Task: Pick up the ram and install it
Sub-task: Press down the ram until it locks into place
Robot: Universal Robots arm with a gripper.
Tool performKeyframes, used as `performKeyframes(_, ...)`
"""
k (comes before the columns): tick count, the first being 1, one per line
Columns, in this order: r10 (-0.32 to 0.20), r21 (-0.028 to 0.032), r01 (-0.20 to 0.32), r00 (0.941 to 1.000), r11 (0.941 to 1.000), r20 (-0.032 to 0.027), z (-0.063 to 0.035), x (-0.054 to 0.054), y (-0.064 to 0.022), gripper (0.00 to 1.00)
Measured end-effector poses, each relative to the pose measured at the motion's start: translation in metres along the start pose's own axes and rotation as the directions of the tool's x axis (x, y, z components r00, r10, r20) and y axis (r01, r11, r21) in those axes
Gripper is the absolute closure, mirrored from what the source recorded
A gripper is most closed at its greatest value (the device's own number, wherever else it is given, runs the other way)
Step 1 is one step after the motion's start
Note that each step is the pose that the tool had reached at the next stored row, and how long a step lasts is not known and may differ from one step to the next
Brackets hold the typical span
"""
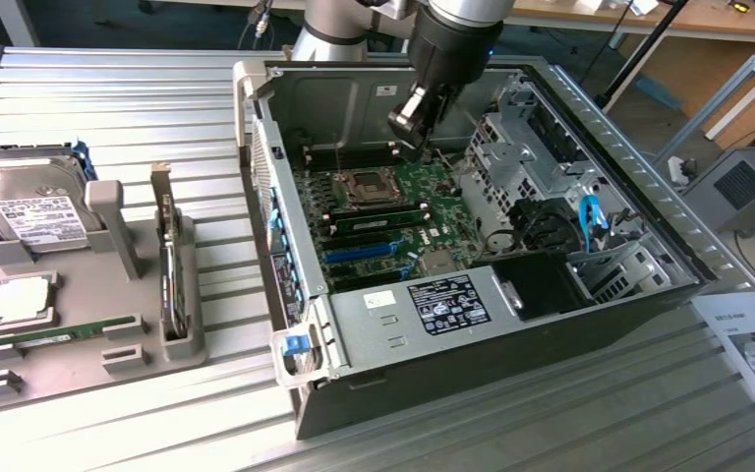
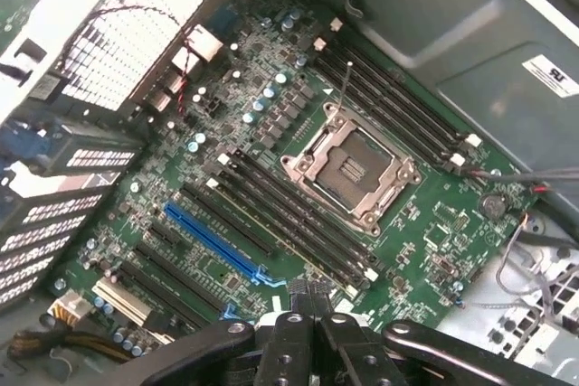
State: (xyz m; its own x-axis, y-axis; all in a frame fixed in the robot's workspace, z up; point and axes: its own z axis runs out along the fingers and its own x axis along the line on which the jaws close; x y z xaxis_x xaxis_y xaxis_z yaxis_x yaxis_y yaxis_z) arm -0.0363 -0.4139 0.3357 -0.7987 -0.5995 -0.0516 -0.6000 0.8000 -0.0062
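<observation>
Gripper (image 1: 412, 126) hangs inside the PC case (image 1: 640, 167), jaws clenched on nothing. Ram (image 1: 56, 334) stands on edge in the grey tray (image 1: 36, 379) on the counter. Looks light, stiff, fragile; take by long edges, avoid chips.

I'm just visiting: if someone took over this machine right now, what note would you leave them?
Gripper: shut, hanging inside the open computer case just above the motherboard, near the processor socket. I see nothing held in it.
Ram: one green stick stands on edge in the grey holder at the exterior view's left, untouched.
Done: a stick already sits in one of the long black slots.
Left: the stick in the holder is not installed.
</observation>
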Motion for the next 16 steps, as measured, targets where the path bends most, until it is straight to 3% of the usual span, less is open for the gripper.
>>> performKeyframes(9, 0.099, 0.0052, -0.099, 0.9951, 0.9951, -0.0004, 0.0, 0.0, 0.0, 0.89)
performKeyframes(16, 0.163, 0.0084, -0.163, 0.9866, 0.9866, -0.0003, 0.0, 0.0, 0.0, 0.89)
